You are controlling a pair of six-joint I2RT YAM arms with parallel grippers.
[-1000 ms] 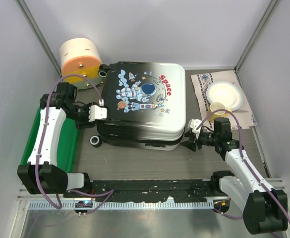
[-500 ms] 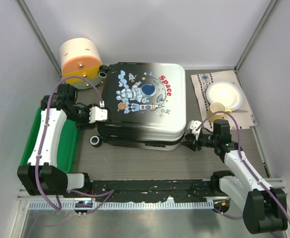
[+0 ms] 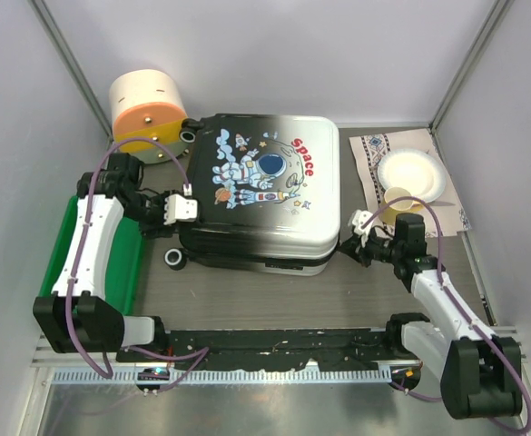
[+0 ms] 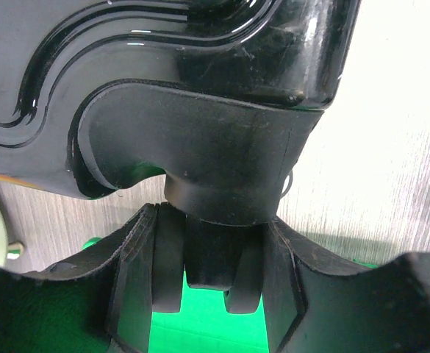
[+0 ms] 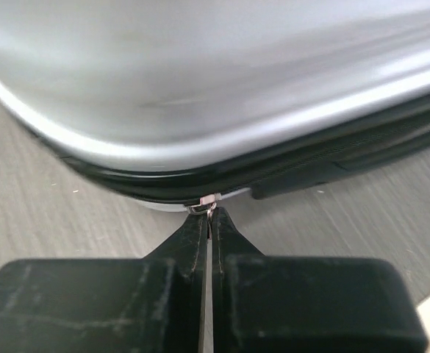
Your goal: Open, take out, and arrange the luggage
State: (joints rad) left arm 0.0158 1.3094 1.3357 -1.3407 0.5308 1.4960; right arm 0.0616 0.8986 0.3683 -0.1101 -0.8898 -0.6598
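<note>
Luggage (image 3: 260,195) lies flat on the table (image 3: 247,291) with its astronaut print facing up and the shell closed. All other places here are given from it.

My left gripper (image 3: 181,208) is at its left side, jaws roughly half apart. They straddle one black wheel (image 4: 207,257), and both fingers (image 4: 137,272) press against the wheel's flanks, so I have that wheel clamped.

My right gripper (image 3: 349,243) is at its near right corner, low against the seam between the two shells. The jaws are pressed fully together, and the small metal zipper pull (image 5: 209,201) is pinched at their very tips.

Left of the luggage and nearer to me, a green tray (image 3: 124,263) lies under my left arm. A cream-and-orange cylinder (image 3: 144,104) stands by its far left corner. To its right, a patterned cloth (image 3: 374,150) carries a white plate (image 3: 410,173) and a pale yellow cup (image 3: 398,198).
</note>
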